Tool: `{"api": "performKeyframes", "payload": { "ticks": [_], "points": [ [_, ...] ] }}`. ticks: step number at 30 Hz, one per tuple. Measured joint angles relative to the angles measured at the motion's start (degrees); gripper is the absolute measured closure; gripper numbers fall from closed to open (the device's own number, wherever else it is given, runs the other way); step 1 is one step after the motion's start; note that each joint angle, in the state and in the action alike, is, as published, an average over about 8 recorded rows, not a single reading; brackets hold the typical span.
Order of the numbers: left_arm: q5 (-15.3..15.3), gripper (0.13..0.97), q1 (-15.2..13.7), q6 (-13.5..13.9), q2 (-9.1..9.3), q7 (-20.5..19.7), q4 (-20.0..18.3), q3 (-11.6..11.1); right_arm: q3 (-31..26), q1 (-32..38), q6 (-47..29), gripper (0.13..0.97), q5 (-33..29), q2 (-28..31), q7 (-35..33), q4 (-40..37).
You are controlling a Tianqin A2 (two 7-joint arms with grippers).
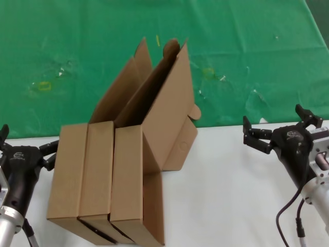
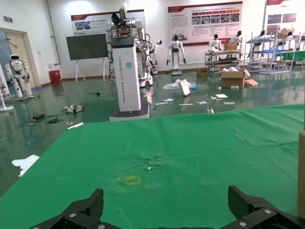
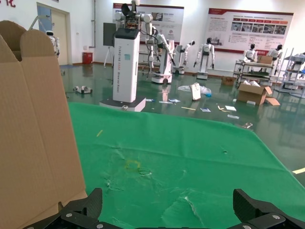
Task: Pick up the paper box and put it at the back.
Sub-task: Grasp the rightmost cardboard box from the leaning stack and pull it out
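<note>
The paper box is plain brown corrugated cardboard, matt and unprinted, with fine ribbing showing on its raised lid; the two boxes beside it look alike. The back is green cloth, matt and wrinkled, with yellowish marks. The table is smooth plain white. The left hand and right hand look like matt black plastic, though that is uncertain.

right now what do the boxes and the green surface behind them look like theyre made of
The boxes: plain brown corrugated cardboard, matte, going by the sharp folds and the faintly ribbed raised lid. The green surface: seemingly a thin cloth, matte, since it wrinkles and puckers and carries yellowish stains. Both pincers, left and right, sit open and empty beside the boxes.
</note>
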State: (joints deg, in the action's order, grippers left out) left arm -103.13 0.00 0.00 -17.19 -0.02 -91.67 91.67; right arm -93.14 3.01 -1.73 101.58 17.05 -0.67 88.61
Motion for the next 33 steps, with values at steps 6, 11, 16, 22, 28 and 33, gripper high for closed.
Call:
{"api": "performKeyframes", "payload": {
  "ticks": [6, 11, 16, 22, 28, 33],
  "points": [
    [0.00, 0.210, 0.00, 0.00, 0.00, 0.00, 0.00, 0.00, 0.00, 0.00, 0.00, 0.129, 0.00, 0.00, 0.00, 0.00],
    [0.00, 0.270, 0.00, 0.00, 0.00, 0.00, 0.00, 0.00, 0.00, 0.00, 0.00, 0.129, 0.00, 0.00, 0.00, 0.00],
    [0.00, 0.368, 0.00, 0.00, 0.00, 0.01, 0.00, 0.00, 0.00, 0.00, 0.00, 0.129, 0.00, 0.00, 0.00, 0.00],
    [0.00, 0.416, 0.00, 0.00, 0.00, 0.01, 0.00, 0.00, 0.00, 0.00, 0.00, 0.129, 0.00, 0.00, 0.00, 0.00],
    [0.00, 0.582, 0.00, 0.00, 0.00, 0.01, 0.00, 0.00, 0.00, 0.00, 0.00, 0.129, 0.00, 0.00, 0.00, 0.00],
    [0.00, 0.680, 0.00, 0.00, 0.00, 0.01, 0.00, 0.00, 0.00, 0.00, 0.00, 0.129, 0.00, 0.00, 0.00, 0.00]
  ]
}}
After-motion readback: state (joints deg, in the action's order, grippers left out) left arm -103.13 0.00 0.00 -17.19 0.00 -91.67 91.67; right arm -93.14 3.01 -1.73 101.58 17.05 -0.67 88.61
